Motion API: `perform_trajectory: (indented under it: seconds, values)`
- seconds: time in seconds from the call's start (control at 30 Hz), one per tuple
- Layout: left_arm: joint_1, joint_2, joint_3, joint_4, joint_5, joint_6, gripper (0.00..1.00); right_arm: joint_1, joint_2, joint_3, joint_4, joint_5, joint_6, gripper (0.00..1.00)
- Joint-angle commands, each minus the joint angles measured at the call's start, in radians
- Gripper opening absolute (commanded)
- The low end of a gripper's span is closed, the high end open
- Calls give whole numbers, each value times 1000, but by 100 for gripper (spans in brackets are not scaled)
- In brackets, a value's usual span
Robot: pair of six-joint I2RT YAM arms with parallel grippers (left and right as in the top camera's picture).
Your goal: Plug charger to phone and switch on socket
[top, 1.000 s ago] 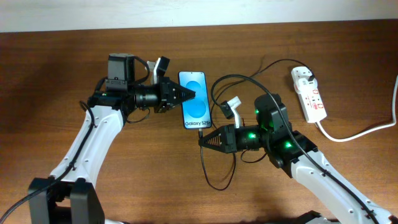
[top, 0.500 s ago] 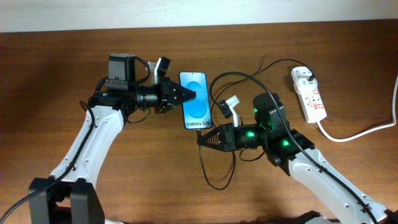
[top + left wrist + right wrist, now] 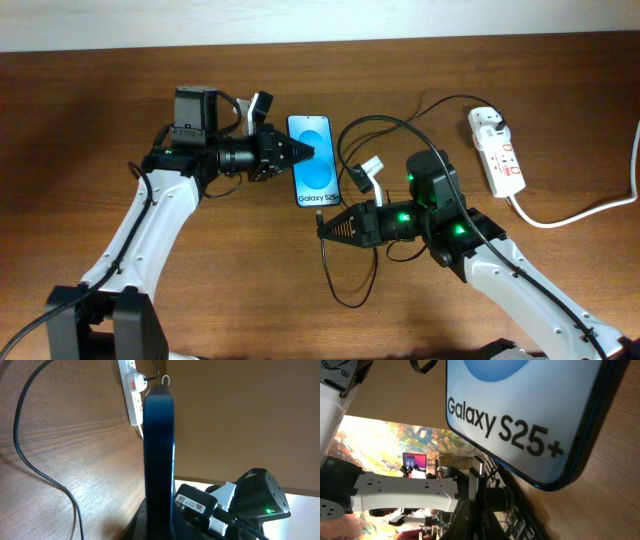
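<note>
The phone (image 3: 314,165) shows its blue screen in the air above the wooden table. My left gripper (image 3: 303,153) is shut on its left edge. In the left wrist view the phone (image 3: 159,450) stands edge-on between the jaws. My right gripper (image 3: 326,228) is shut on the charger's connector tip (image 3: 320,212), just below the phone's bottom edge, apart from it. In the right wrist view the tip (image 3: 478,466) points at the phone (image 3: 520,405). The black cable (image 3: 352,292) loops across the table to the white socket (image 3: 500,155) at the far right.
The socket's thick white cord (image 3: 580,212) runs off the right edge. The charger cable (image 3: 400,122) arcs behind the right arm. The socket (image 3: 133,390) and cable (image 3: 30,450) show in the left wrist view. The table's back edge (image 3: 100,50) meets a white wall.
The right gripper with the connector tip has crept very slightly to the left. The phone and the left gripper have stayed put.
</note>
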Motion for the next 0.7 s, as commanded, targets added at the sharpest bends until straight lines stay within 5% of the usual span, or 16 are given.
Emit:
perform_trajectory:
  seconds: [0.0,0.67]
  values:
    - [-2,-19,8,2,23,9,0,5,1,2,6,-4,-17,4]
    - [-2,-19,8,-6,34,9,0,4,2,2,24,33,-6,4]
